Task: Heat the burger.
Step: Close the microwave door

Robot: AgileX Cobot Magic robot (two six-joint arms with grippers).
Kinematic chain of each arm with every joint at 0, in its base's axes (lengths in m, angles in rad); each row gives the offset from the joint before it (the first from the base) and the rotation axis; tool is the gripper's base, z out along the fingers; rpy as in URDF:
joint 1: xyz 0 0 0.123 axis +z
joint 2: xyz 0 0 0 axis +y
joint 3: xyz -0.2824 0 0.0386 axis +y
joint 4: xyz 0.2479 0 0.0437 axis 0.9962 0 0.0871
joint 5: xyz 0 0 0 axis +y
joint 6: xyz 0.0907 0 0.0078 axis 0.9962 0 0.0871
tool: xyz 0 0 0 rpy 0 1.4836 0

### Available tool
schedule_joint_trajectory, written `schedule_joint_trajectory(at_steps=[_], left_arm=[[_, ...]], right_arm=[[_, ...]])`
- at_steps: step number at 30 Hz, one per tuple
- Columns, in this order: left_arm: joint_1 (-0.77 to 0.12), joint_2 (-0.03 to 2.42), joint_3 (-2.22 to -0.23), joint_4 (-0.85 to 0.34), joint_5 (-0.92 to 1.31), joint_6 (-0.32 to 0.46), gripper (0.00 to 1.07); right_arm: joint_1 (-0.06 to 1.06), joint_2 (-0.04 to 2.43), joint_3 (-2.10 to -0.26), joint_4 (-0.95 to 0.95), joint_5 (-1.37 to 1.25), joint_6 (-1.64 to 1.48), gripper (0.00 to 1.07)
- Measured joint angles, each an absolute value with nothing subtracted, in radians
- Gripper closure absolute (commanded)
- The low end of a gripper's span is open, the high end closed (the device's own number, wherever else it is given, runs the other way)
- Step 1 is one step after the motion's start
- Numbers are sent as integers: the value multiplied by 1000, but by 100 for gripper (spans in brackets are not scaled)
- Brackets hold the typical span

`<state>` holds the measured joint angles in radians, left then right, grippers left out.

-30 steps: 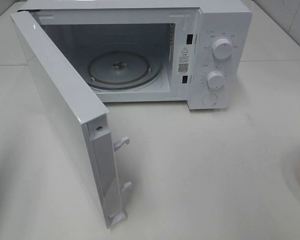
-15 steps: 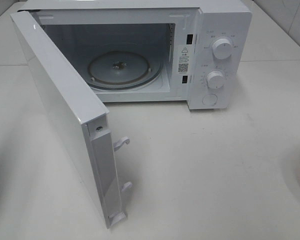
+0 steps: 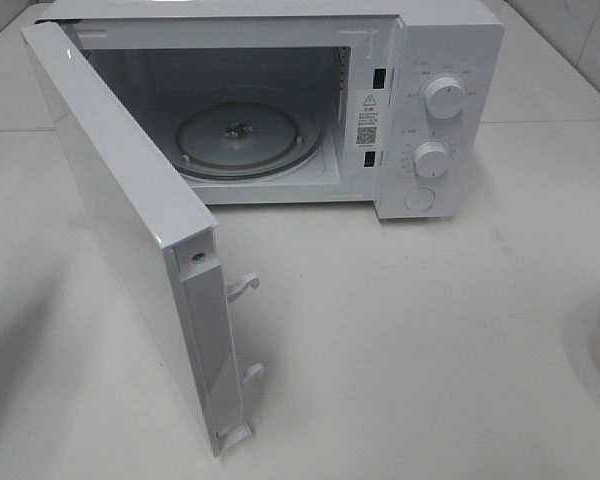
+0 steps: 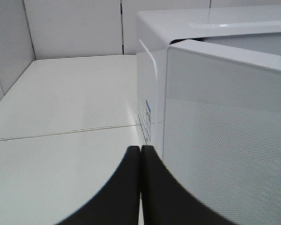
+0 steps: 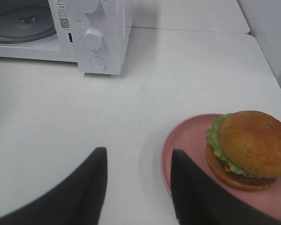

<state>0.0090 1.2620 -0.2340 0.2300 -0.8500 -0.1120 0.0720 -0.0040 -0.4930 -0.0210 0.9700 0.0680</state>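
The microwave (image 3: 280, 110) stands with its door (image 3: 130, 230) swung wide, ready for loading. The burger (image 5: 248, 150) sits on the pink plate (image 5: 187, 145) at the surface's (image 3: 430, 330) three o'clock edge. The right gripper (image 5: 136, 187), parted and empty, hovers just beside it; the left gripper (image 4: 140, 187) is closed on nothing beside the door.

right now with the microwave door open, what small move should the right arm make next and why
Probably shift the right pincer sideways over the burger and lower it. Its jaws stand open and empty beside the pink plate, the burger lies untouched there, and the microwave is open with a bare turntable.
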Motion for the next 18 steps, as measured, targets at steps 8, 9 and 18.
schedule_joint_trajectory(at_steps=[8, 9, 18], left_arm=[[9, 1438, -241, 335, -967, -166, 107], [9, 1438, -241, 335, -967, -166, 107], [9, 1567, -302, 501, -1014, -213, 107]], right_arm=[[72, -4, -493, -21, 970, 68, 64], [72, -4, -493, -21, 970, 68, 64], [72, -4, -493, -21, 970, 68, 64]])
